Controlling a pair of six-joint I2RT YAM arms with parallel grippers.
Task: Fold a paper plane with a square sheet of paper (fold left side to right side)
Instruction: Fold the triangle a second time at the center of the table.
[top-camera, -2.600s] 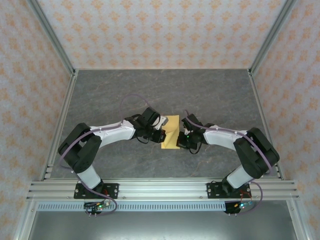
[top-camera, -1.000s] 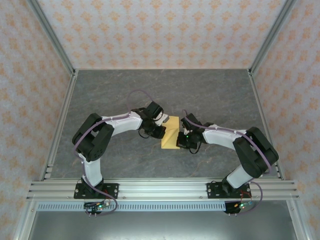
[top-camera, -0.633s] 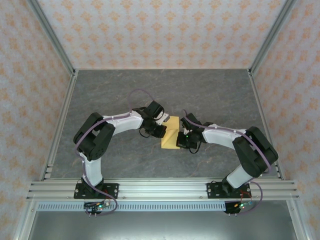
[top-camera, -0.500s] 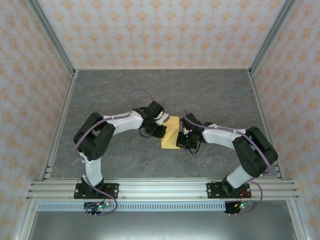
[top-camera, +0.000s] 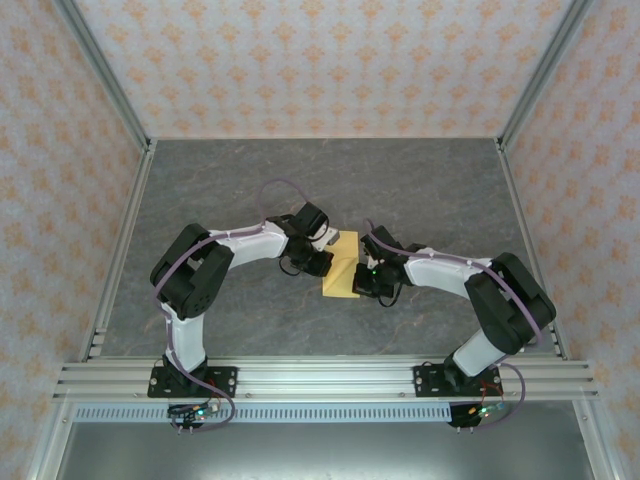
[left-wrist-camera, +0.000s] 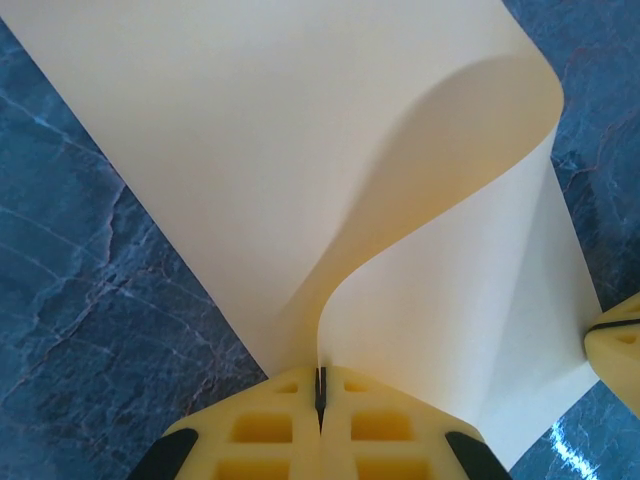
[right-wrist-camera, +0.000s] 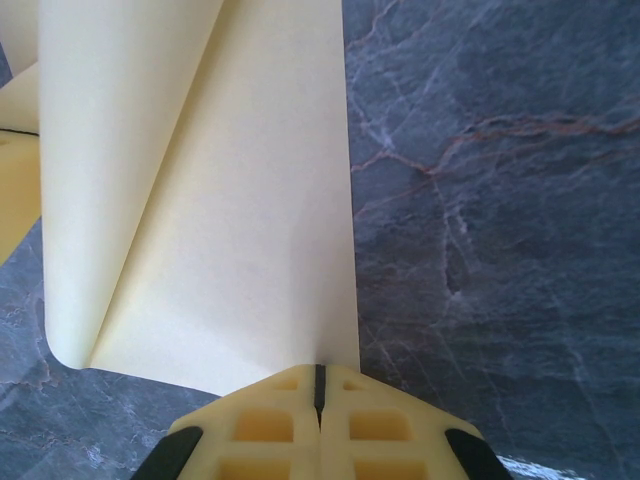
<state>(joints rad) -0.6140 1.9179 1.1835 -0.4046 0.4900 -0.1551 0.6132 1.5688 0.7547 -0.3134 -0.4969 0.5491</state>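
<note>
The square sheet of paper (top-camera: 343, 268) is pale yellow and lies mid-table between my two grippers. In the left wrist view the paper (left-wrist-camera: 300, 150) curls up off the table, and its raised edge runs straight into the closed slit of my left gripper (left-wrist-camera: 320, 385). From above, the left gripper (top-camera: 328, 243) sits at the sheet's upper left. My right gripper (right-wrist-camera: 320, 378) is shut, its tips resting at the near edge of the flat part of the paper (right-wrist-camera: 220, 220). From above, the right gripper (top-camera: 360, 275) is at the sheet's right side. No paper plane shape is formed.
The grey marbled table (top-camera: 230, 190) is ringed by aluminium rails, with a front rail (top-camera: 320, 380) by the arm bases and patterned walls (top-camera: 60, 150) on three sides. Open tabletop lies behind and beside the arms.
The left arm's elbow has drawn a little inward to the right, with the gripper still holding the raised paper edge. The right arm has stayed put.
</note>
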